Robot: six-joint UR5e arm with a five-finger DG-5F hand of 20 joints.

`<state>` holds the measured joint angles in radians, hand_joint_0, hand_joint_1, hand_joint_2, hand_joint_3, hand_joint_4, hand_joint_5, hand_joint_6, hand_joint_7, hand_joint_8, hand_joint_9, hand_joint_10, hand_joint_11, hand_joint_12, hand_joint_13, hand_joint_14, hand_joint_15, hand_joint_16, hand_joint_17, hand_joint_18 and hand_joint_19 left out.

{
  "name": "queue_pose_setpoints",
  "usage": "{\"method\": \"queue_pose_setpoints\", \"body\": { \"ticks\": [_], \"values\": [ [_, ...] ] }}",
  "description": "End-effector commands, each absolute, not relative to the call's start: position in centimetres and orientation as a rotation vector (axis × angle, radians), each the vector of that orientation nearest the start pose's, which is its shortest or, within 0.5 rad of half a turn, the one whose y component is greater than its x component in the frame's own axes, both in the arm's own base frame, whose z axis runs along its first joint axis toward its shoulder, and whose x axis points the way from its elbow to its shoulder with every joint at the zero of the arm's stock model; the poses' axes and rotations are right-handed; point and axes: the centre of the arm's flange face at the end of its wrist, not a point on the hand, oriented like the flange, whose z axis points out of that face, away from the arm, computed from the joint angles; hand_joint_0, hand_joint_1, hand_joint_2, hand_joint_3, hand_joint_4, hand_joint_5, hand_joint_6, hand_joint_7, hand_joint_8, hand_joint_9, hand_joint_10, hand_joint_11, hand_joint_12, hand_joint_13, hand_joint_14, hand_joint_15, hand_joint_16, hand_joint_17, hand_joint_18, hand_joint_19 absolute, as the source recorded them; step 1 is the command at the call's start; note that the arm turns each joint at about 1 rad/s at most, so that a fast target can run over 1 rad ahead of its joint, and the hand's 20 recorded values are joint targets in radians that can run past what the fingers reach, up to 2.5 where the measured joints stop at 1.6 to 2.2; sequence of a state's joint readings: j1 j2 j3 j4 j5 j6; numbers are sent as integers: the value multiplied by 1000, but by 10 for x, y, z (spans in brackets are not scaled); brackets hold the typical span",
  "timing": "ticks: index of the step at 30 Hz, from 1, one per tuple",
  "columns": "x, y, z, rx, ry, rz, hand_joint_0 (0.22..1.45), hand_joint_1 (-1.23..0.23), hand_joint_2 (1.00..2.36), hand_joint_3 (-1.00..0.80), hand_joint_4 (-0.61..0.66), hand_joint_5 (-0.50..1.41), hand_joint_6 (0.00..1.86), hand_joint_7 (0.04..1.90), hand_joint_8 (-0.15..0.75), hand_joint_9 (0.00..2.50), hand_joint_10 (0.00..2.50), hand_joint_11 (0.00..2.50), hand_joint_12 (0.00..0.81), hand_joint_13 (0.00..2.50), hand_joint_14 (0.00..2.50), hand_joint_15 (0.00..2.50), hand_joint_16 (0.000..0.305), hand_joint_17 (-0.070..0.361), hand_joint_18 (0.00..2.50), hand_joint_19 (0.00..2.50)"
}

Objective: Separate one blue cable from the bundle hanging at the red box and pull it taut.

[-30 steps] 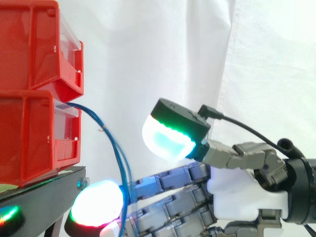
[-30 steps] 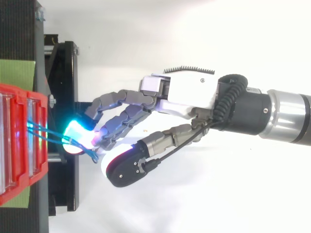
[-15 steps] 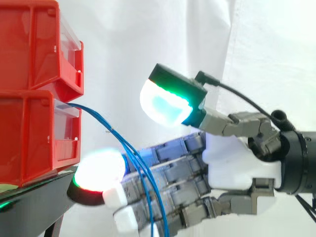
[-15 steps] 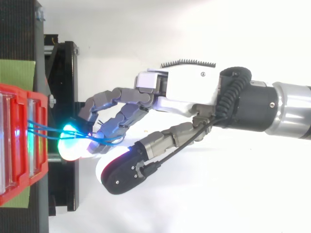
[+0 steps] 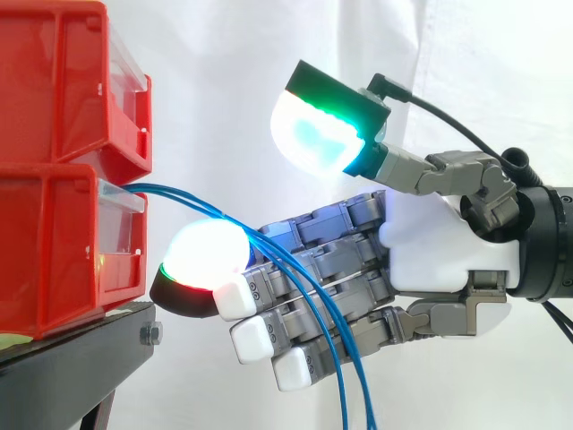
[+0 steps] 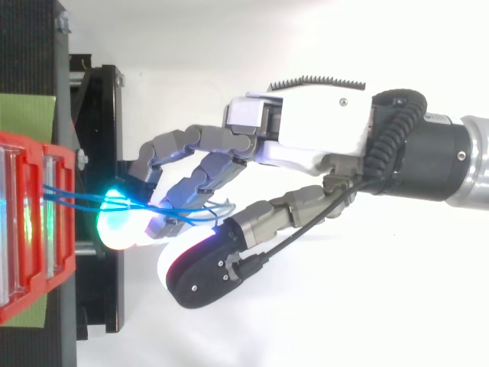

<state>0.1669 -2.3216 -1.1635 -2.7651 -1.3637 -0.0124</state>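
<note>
Fingers (image 5: 358,215) loosely bent, blue cables (image 5: 175,192) draped across them

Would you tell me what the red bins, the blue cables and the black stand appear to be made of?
Red bins: likely moulded plastic, glossy, with ribbed walls. Blue cables: probably plastic-sheathed wire, smooth, bending in soft curves. Black stand: probably metal, matt, with a bolt at its edge.

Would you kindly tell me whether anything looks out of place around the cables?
Slightly odd: several blue cables, not one, drape together over the hand's fingers beside the red box, so no single strand looks separated. Nothing appears damaged.
</note>
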Motion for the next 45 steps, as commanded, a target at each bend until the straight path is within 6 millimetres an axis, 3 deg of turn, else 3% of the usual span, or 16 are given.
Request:
{"method": "queue_pose_setpoints", "body": {
  "ticks": [1, 18, 23, 38, 45],
  "values": [
    [775, -28, 245, 1202, 1157, 1187, 639, -617, 1002, -468, 395, -147, 503, 873, 385, 832, 8, 214, 376, 827, 11, 310, 44, 98, 736, 394],
    [774, -34, 240, 1205, 1154, 1167, 633, -662, 1000, -500, 398, -147, 503, 892, 385, 839, 7, 245, 378, 831, 11, 321, 43, 98, 741, 395],
    [777, -34, 216, 1224, 1164, 1159, 625, -649, 1000, -500, 398, -149, 503, 887, 385, 838, 9, 242, 378, 833, 11, 313, 43, 98, 739, 395],
    [779, -40, 218, 1239, 1126, 1190, 630, -628, 1001, -486, 404, -144, 503, 902, 387, 849, 8, 246, 376, 846, 11, 320, 44, 98, 747, 401],
    [778, -47, 217, 1252, 1129, 1191, 667, -621, 1009, -399, 354, -126, 503, 1102, 392, 873, 8, 281, 376, 858, 12, 328, 43, 98, 752, 392]
  ]
}}
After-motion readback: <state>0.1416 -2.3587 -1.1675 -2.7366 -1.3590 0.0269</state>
